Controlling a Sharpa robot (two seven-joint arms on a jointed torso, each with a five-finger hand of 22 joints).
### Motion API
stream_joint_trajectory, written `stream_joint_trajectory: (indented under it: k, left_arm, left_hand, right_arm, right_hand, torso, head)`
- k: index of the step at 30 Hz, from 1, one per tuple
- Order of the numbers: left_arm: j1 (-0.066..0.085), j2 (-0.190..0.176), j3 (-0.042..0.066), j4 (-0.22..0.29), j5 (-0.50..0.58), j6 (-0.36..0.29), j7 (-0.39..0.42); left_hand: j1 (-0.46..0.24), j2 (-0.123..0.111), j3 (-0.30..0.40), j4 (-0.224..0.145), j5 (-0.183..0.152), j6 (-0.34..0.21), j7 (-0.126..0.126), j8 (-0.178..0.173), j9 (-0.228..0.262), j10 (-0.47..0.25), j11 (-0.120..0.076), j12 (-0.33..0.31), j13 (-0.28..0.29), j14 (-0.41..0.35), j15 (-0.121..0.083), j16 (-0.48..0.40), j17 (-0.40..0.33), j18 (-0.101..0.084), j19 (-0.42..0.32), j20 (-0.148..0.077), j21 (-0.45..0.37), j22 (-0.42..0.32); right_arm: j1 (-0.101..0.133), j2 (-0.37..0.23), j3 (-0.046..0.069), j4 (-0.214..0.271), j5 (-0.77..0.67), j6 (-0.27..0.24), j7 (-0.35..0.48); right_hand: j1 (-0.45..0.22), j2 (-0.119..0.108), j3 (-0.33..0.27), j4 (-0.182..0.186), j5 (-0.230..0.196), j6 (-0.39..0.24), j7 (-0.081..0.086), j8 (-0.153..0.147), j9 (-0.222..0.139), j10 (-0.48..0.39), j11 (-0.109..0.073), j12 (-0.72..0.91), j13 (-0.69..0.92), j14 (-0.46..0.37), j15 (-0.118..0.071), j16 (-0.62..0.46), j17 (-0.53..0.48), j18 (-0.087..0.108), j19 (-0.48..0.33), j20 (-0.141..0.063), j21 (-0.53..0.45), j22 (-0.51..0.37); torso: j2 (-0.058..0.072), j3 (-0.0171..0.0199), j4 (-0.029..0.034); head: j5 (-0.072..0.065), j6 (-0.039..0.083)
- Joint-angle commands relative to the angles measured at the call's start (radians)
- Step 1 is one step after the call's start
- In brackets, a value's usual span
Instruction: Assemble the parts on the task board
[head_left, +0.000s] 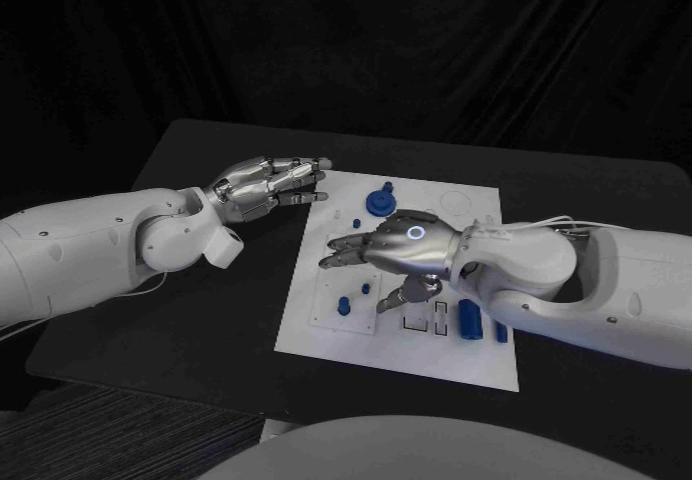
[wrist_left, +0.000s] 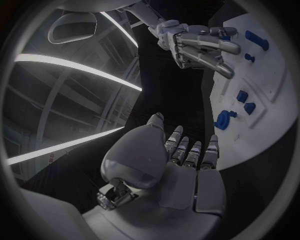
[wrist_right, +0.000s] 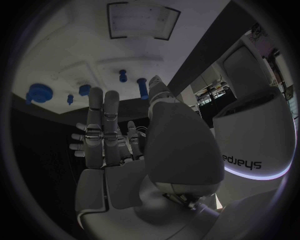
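Currently both empty: right robot hand (head_left: 397, 245) spread over task board (head_left: 325, 330); left robot hand (head_left: 267, 185) loosely open.

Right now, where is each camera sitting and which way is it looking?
Head view: on the robot's head, looking down at the task board; both arms show, left hand, right hand.
Left wrist view: behind the left hand, facing the board's blue parts.
Right wrist view: behind the right hand, facing the board.
All share the board.
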Motion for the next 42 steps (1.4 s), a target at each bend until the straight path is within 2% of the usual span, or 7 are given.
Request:
stream_joint_trajectory:
  k: [1,6,13,15,21,24,42]
  left_arm:
    - [-0.002,-0.001,0.001,0.001,0.005,0.000,0.013]
    - [-0.002,-0.006,0.001,0.002,0.006,-0.010,0.013]
    - [-0.002,-0.012,0.001,0.005,0.006,-0.039,0.013]
    - [-0.002,-0.012,0.001,0.005,0.006,-0.043,0.012]
    - [-0.002,-0.008,0.001,0.004,0.006,-0.043,0.012]
    - [-0.002,-0.008,0.001,0.005,0.006,-0.040,0.009]
    - [-0.002,-0.008,0.001,0.003,0.006,-0.020,-0.004]
  left_hand:
    - [0.010,-0.001,0.005,-0.001,0.006,0.010,0.008,0.009,0.001,-0.001,0.017,0.006,0.001,-0.007,-0.021,0.001,-0.001,0.015,-0.001,-0.004,0.000,-0.011]
    - [0.010,-0.001,0.005,-0.001,0.006,0.014,0.009,0.010,0.001,-0.001,0.018,0.007,0.001,-0.010,-0.027,0.000,-0.001,0.016,-0.003,-0.005,-0.001,-0.014]
    - [0.014,-0.004,0.006,-0.003,0.011,0.027,0.013,0.018,0.002,0.002,0.022,0.013,0.002,-0.022,-0.056,-0.010,-0.005,0.016,-0.022,-0.015,-0.010,-0.042]
    - [0.014,-0.004,0.006,-0.003,0.012,0.034,0.014,0.021,0.003,0.003,0.022,0.015,0.002,-0.023,-0.057,-0.010,-0.005,0.016,-0.025,-0.017,-0.012,-0.046]
    - [0.017,-0.003,0.007,-0.004,0.016,0.039,0.014,0.025,0.004,0.011,0.026,0.029,0.005,-0.024,-0.057,-0.010,-0.005,0.017,-0.029,-0.022,-0.013,-0.051]
    - [0.017,-0.003,0.007,-0.004,0.017,0.039,0.014,0.025,0.004,0.012,0.026,0.029,0.005,-0.024,-0.057,-0.010,-0.005,0.017,-0.030,-0.022,-0.013,-0.051]
    - [0.021,-0.002,0.010,-0.006,0.020,0.045,0.018,0.029,0.004,0.018,0.031,0.038,0.006,-0.022,-0.051,-0.008,-0.004,0.017,-0.026,-0.020,-0.011,-0.045]
  right_arm:
    - [0.033,-0.043,0.001,0.023,0.114,-0.199,0.116]
    - [0.107,-0.133,0.001,0.041,0.293,-0.233,0.188]
    - [0.195,-0.231,0.000,0.024,0.520,-0.135,0.177]
    - [0.206,-0.245,0.000,0.014,0.543,-0.089,0.125]
    - [0.216,-0.244,0.000,-0.020,0.522,0.132,-0.137]
    - [0.215,-0.234,0.000,-0.034,0.499,0.240,-0.263]
    - [0.189,-0.217,0.000,-0.036,0.619,0.477,-0.585]
  right_hand:
    - [-0.030,0.003,-0.006,0.000,-0.004,0.076,0.020,0.020,0.012,0.029,0.000,0.020,0.007,-0.007,-0.003,0.009,0.005,0.016,-0.003,0.000,-0.006,0.011]
    - [-0.056,0.026,0.016,-0.001,0.006,0.226,0.064,0.058,0.038,0.143,0.007,0.087,0.026,0.007,0.000,0.041,0.027,0.010,0.018,0.001,0.031,0.024]
    - [-0.017,0.180,0.115,-0.019,0.028,0.344,0.137,0.105,0.056,0.393,0.008,0.320,0.114,0.030,-0.002,0.101,0.071,0.001,0.057,0.000,0.113,0.043]
    - [-0.025,0.200,0.107,-0.028,0.039,0.473,0.174,0.165,0.087,0.628,-0.042,0.563,0.243,0.016,-0.017,0.077,0.038,0.010,0.048,-0.006,0.066,0.033]
    - [-0.370,0.257,0.033,-0.012,0.026,0.623,0.128,0.200,0.146,0.978,-0.090,1.364,1.255,0.387,-0.064,0.765,0.898,-0.099,0.268,-0.065,0.927,0.178]
    - [-0.536,0.269,-0.025,-0.010,0.056,0.647,0.131,0.174,0.159,1.114,-0.094,1.505,1.514,0.387,-0.063,0.766,0.899,-0.111,0.272,-0.062,1.038,0.192]
    - [-0.487,0.318,-0.138,-0.015,0.155,0.852,0.058,0.211,0.282,1.114,-0.151,1.505,1.514,0.387,-0.114,0.766,0.899,-0.146,0.316,-0.104,1.288,0.239]
  torso:
    - [0.001,0.0003,0.0000]
    - [0.000,-0.0005,-0.0017]
    - [0.000,0.0006,-0.0011]
    - [0.000,0.0005,-0.0010]
    - [0.000,-0.0007,0.0009]
    - [-0.001,-0.0003,-0.0017]
    - [-0.002,-0.0006,0.0018]
  head:
    - [-0.001,0.000]
    - [-0.004,0.000]
    - [-0.021,0.000]
    - [-0.019,0.000]
    - [-0.019,0.000]
    - [-0.017,0.000]
    - [-0.044,0.000]
